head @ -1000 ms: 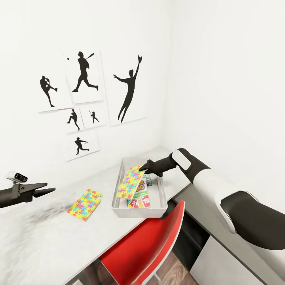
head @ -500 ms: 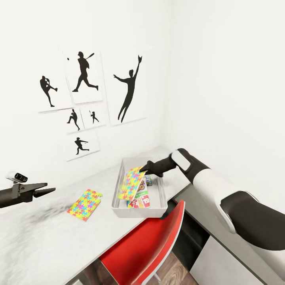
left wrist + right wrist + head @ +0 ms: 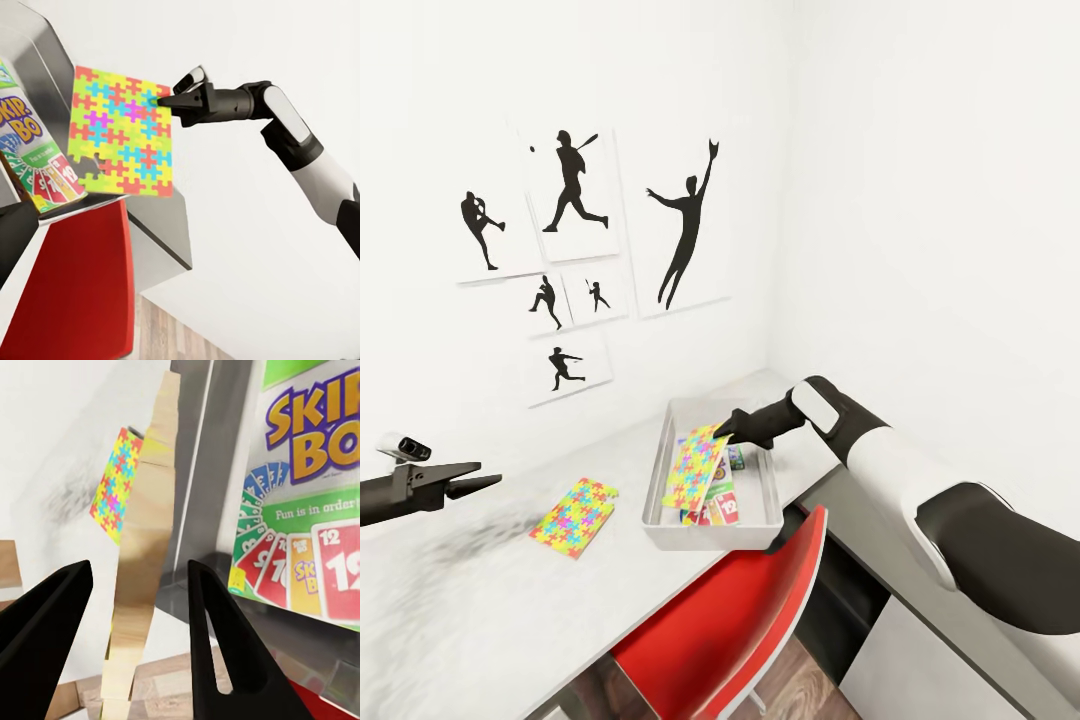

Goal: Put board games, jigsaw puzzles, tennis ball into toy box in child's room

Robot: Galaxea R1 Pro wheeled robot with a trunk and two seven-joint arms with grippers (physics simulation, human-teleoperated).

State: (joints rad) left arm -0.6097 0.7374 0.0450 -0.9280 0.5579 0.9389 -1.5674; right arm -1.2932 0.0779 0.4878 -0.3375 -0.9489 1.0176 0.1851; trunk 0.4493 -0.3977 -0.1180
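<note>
Jigsaw puzzle [image 3: 696,466]: tilted over toy box [image 3: 660,455], its top corner between my right gripper [image 3: 722,430] fingers, jaws parted in wrist view. Second puzzle [image 3: 574,515] at box's 9 o'clock; left gripper [image 3: 478,484] open, empty

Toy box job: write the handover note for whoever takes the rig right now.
Right tool: open, over the toy box, fingers either side of one puzzle's top edge.
Left tool: empty, beside the table; open.
Done: Skip-Bo game lies in the box; the puzzle is still tilted above it.
Left: second puzzle, flat on the table, then check games and ball.
</note>
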